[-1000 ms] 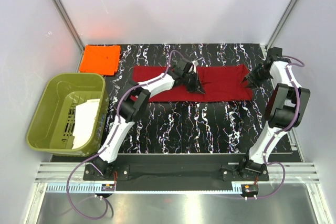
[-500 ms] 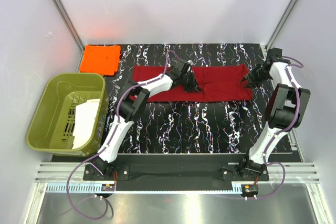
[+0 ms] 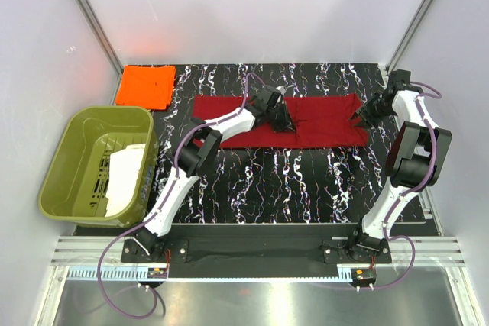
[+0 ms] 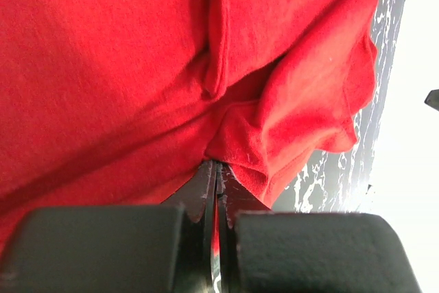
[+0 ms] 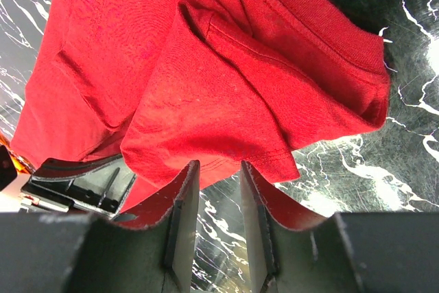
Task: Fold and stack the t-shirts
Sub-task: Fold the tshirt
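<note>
An olive-green tub [image 3: 107, 110] sits beside the bench [image 3: 290, 181] at the far left, with the folded orange t-shirt [image 3: 145, 86] at the corner behind it. The left hand [image 4: 216, 164] is pressed together, pinching a fold near the middle of the crimson t-shirt [image 3: 321, 126], which lies lengthwise across the far half of the bench. The right hand [image 5: 219, 166] stands partly spread at the shirt's right sleeve hem, gripping nothing, with dark bench showing between its fingers.

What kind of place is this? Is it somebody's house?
Probably not a house. It looks like a robot testing booth: two robot arms are bolted to a metal rail, plain white walls close in a black marbled table, and a red t-shirt lies on it.
</note>
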You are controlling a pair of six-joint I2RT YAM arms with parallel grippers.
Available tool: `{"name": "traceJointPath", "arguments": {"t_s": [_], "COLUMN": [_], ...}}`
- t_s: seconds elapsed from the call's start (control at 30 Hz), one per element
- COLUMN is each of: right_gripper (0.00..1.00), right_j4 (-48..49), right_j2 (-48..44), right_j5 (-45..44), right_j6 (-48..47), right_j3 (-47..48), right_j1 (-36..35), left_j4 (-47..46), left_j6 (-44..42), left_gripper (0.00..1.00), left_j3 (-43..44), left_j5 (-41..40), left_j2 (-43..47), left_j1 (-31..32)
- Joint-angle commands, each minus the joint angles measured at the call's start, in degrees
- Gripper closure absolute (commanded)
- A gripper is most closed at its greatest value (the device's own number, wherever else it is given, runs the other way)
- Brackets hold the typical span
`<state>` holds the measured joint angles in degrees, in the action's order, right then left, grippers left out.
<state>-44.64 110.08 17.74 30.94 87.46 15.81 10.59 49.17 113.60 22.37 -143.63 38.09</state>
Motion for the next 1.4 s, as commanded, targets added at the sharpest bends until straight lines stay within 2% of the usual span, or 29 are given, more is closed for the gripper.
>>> {"name": "traceJointPath", "arguments": {"t_s": [0.0,0.4,0.57,0.63,0.7,0.73,0.77,0.8,0.9,0.93,1.13,1.17,1.2,1.37], "right_gripper": [0.63,0.63,0.63,0.62,0.61,0.57,0.56,0.55,0.46,0.46,0.44,0.40,0.33,0.31], "right_j4": [0.9,1.8,1.6,1.8,1.4,1.0,0.7,0.5,0.7,0.7,-2.4,-2.4,-1.7,2.4], "right_j2": [-2.9,-3.5,-3.9,-4.3,-4.4,-4.3,-4.1,-4.1,-3.2,-2.9,-1.4,-1.8,-2.8,-5.2], "right_j5": [1.3,1.0,0.5,0.2,-0.2,-0.7,-1.8,-2.5,-4.5,-4.7,-6.1,-6.7,-6.9,-7.4], "right_j6": [0.2,0.3,1.0,1.8,2.7,3.2,3.4,4.3,6.5,6.7,6.9,7.1,7.5,10.0], "right_j3": [0.1,-2.5,-3.0,-3.6,-3.7,-3.4,-3.5,-3.5,-4.3,-3.9,-3.1,-4.1,-5.3,-13.6], "right_j1": [0.1,0.1,0.1,0.1,0.1,0.1,0.1,0.1,0.8,1.0,1.1,1.1,1.1,1.1], "left_j4": [-3.0,-5.9,-5.7,-3.4,-1.3,1.7,3.7,5.4,8.9,10.8,22.2,23.9,27.3,34.6], "left_j6": [-0.4,-1.3,0.2,0.4,-0.9,-1.7,-2.5,-4.0,-6.4,-7.2,-11.9,-12.6,-14.9,-23.8], "left_gripper": [1.00,1.00,1.00,1.00,0.96,0.94,0.91,0.81,0.64,0.62,0.60,0.60,0.61,0.64], "left_j3": [3.5,5.3,9.9,11.5,12.9,13.0,12.4,11.9,8.4,8.0,8.5,8.4,8.2,0.4], "left_j5": [-0.9,0.7,3.5,4.4,5.0,5.0,4.2,3.7,3.6,4.5,7.7,8.2,7.9,1.0], "left_j2": [-0.9,-2.9,-6.7,-8.5,-8.3,-7.7,-6.8,-4.4,1.7,3.0,10.1,12.1,13.2,25.2], "left_j1": [-1.0,-2.5,-2.8,-2.9,-2.9,-3.0,-3.1,-3.5,-4.6,-4.9,-7.8,-8.2,-8.6,-10.3]}}
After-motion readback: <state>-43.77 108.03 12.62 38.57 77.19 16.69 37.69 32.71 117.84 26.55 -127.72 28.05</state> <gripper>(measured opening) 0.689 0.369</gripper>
